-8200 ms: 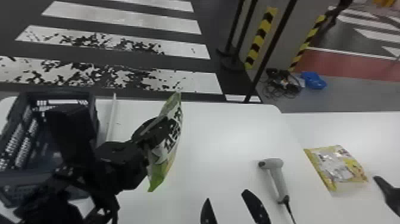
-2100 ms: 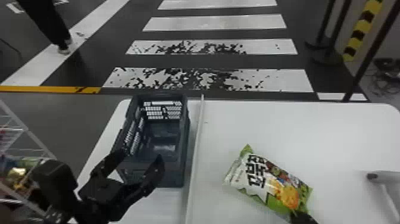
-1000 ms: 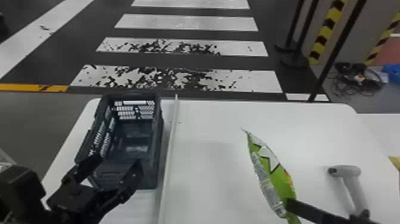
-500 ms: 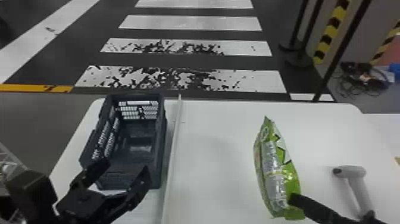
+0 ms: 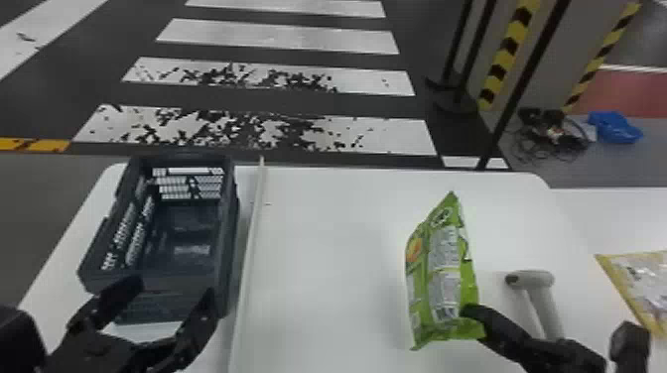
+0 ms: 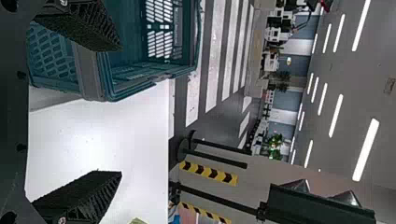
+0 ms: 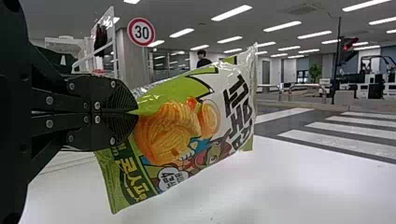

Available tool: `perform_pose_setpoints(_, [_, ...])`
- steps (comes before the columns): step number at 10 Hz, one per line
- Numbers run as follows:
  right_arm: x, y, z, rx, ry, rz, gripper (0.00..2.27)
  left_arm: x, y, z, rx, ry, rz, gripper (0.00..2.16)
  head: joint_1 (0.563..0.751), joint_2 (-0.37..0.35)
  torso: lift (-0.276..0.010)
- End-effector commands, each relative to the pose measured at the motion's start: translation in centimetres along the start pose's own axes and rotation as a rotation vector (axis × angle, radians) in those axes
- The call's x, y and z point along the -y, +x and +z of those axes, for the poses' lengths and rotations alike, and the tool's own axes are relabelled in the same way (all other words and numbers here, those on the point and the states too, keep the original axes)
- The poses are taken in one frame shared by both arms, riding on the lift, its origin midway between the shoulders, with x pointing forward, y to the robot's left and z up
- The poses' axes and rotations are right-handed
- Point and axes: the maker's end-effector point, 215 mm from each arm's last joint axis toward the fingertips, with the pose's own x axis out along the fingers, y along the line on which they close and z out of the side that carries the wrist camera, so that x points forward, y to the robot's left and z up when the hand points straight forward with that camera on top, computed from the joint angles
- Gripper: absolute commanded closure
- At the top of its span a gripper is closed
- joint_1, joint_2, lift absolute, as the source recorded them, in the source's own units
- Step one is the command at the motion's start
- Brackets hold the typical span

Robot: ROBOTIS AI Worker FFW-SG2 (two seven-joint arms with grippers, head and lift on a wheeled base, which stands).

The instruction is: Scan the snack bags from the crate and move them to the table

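Upright in the head view, a green snack bag (image 5: 441,278) has its printed back toward the camera, with my right gripper (image 5: 469,312) shut on its lower right edge. In the right wrist view the right gripper (image 7: 135,112) pinches the edge of the bag (image 7: 187,126), its front showing. My left gripper (image 5: 168,292) stands open at the near end of the dark crate (image 5: 228,238), whose visible floor holds no bag. The left wrist view has the open left gripper (image 6: 120,109) beside the crate (image 6: 93,74). A grey scanner (image 5: 543,302) lies right of the green bag.
A yellow snack bag (image 5: 640,282) lies at the right on the adjoining white surface. A long pale strip (image 5: 250,258) runs along the white table (image 5: 322,238) beside the crate. Black posts and striped pillars stand beyond the table.
The left gripper has let go of a green bag, now held by the right gripper. Lately the right gripper has turned the bag upright, back toward the head camera. The head view has shifted left, then partly back right.
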Motion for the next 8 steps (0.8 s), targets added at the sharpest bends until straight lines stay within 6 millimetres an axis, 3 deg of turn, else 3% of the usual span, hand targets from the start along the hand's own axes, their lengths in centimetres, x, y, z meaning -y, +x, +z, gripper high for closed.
perform_pose_setpoints(1, [1.4,-0.6,0.0,0.000,0.061,-0.010,2.24,0.9,0.2,-0.3,-0.005,0.015,-0.006,0.05,0.695,-0.106,-0.095])
perform_pose_setpoints(3, [4.0,-1.0,-0.4,-0.032,0.056,-0.141,2.23,1.4,0.4,-0.4,-0.007,0.018,-0.005,0.05,0.695,-0.138,-0.095])
perform_pose_setpoints(5, [6.8,-1.7,-0.2,-0.046,0.011,-0.292,1.10,1.5,0.4,-0.4,-0.010,0.022,-0.005,0.05,0.695,-0.156,-0.095])
perform_pose_setpoints(6, [7.5,-2.0,0.3,-0.039,-0.013,-0.333,1.08,1.5,0.5,-0.5,-0.012,0.023,-0.006,0.05,0.695,-0.166,-0.095])
perform_pose_setpoints(8, [7.9,-2.3,1.8,-0.003,-0.096,-0.402,0.14,1.5,0.7,-0.4,-0.010,0.023,-0.002,0.05,0.695,-0.179,-0.095])
